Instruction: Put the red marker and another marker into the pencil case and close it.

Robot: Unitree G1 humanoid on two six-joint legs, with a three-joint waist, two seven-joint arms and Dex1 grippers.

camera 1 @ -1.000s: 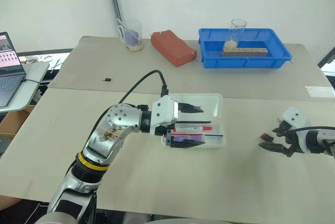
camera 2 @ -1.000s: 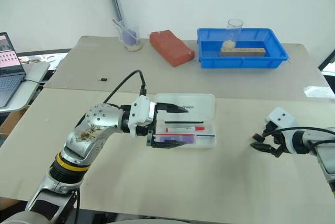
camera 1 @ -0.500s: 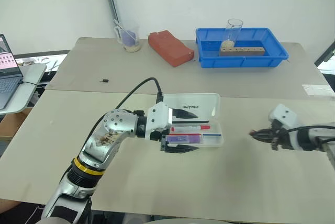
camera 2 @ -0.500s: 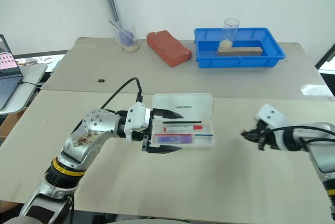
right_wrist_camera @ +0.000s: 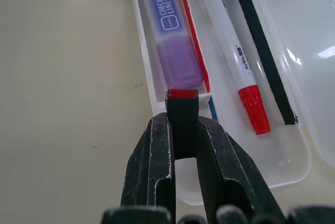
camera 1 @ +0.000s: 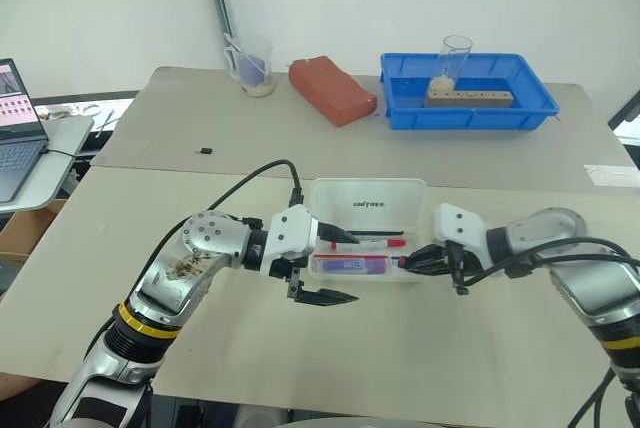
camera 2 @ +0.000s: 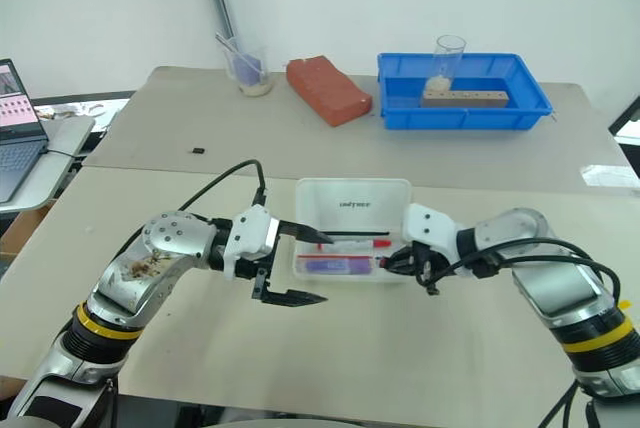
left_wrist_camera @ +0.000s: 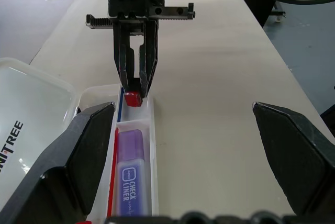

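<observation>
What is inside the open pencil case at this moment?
The pencil case holds the red marker, the purple marker, a thin red stick, a black stick and a blue stick end. The right gripper's fingers cover part of its near end.

Translucent white pencil case (camera 1: 372, 203), purple marker (right_wrist_camera: 170, 30), seemingly red-tipped black cap (right_wrist_camera: 181, 116).

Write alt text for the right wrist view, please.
A black pincer shut on a small red-tipped cap hovers over an open pencil case holding a purple marker, a red-capped marker and thin sticks.
</observation>
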